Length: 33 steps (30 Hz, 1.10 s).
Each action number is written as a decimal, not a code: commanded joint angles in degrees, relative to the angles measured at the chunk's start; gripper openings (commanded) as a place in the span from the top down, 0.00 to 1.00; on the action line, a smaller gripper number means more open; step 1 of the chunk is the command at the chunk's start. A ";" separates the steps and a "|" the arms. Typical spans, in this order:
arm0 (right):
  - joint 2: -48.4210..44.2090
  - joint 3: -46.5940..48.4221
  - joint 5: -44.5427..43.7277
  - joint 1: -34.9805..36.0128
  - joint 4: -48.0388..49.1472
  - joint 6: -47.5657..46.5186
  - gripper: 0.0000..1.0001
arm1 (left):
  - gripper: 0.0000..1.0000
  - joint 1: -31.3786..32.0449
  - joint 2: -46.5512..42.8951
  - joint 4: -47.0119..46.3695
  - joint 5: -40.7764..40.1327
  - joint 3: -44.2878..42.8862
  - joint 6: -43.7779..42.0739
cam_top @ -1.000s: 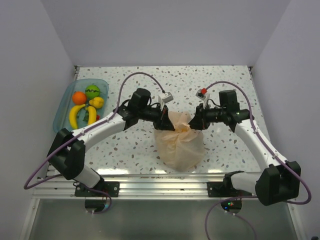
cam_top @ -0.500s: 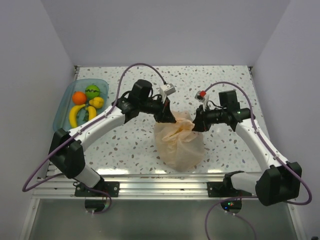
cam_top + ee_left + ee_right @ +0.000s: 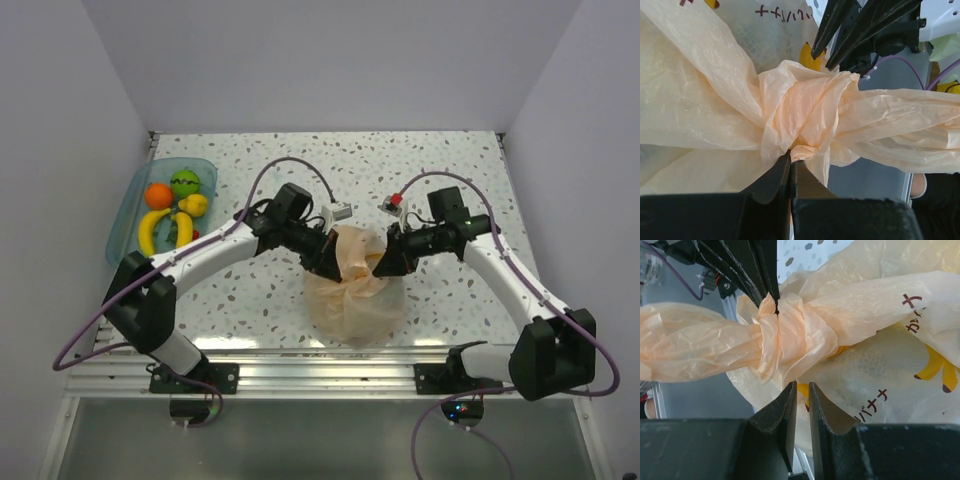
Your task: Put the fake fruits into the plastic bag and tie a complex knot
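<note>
Mid-table, we pinch a fold of the knot point(image 3: 805, 115) in the closed left gripper point(image 3: 790, 157), the right gripper point(image 3: 800, 387) slightly parted and empty beside it; the plastic bag point(image 3: 350, 305) looks light, soft and slippery, best taken by its bunched tails point(image 3: 900, 112).
</note>
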<state>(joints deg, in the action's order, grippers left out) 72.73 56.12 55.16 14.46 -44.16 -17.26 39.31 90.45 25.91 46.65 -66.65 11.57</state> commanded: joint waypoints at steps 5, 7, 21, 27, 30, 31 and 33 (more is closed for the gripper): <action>0.83 -3.47 2.42 4.52 1.97 1.25 0.78 | 1.00 3.05 3.41 -5.60 2.23 2.58 4.77; 1.62 -4.17 1.80 5.67 2.67 2.22 0.77 | 1.00 3.14 4.29 -7.97 -0.58 3.28 7.31; 6.90 -6.99 -2.60 6.81 10.85 12.42 0.69 | 1.00 4.90 6.23 -31.24 -2.91 10.74 21.46; 3.13 -10.76 0.92 7.51 21.21 21.36 0.53 | 1.00 5.69 6.22 -58.31 2.91 14.18 34.38; 2.16 -11.47 0.48 8.57 25.96 25.50 0.49 | 1.00 5.60 6.93 -68.95 5.72 12.52 39.92; 1.89 -11.73 0.22 8.66 28.40 26.74 0.47 | 1.00 5.60 7.10 -72.98 6.34 11.56 41.24; 0.32 -11.82 -0.31 8.66 30.88 30.15 0.43 | 1.00 5.60 7.10 -77.04 8.44 11.02 45.19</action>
<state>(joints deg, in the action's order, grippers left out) 74.37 44.71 57.98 22.44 -25.30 7.16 42.92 99.46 -27.75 44.38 -51.66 45.82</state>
